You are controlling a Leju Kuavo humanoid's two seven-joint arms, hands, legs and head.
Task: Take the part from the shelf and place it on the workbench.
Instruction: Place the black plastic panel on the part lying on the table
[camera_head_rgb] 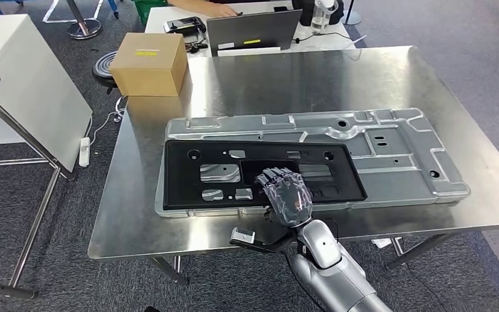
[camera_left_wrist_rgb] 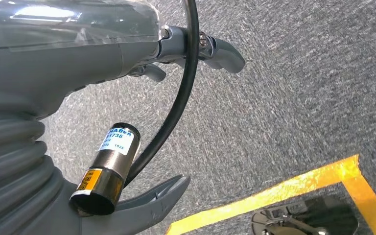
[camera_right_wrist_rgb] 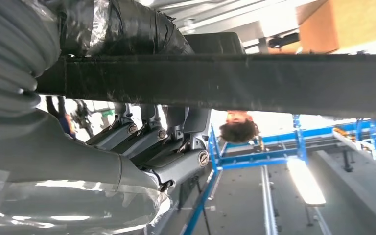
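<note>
The black part is held in the air over the steel desk, above a larger silver stamped panel and covering its near-left portion, so the carrying is still going on and the setting down, letting go and pulling back are left. The right robot hand is gripping the part's near edge, its back lying on top and its fingers curling under the edge. The left robot hand is hanging over the carpet with nothing in it, fingers apart. The part's near edge is close to the desk's front rim; the cardboard box and laptop are well apart, leaving room.
</note>
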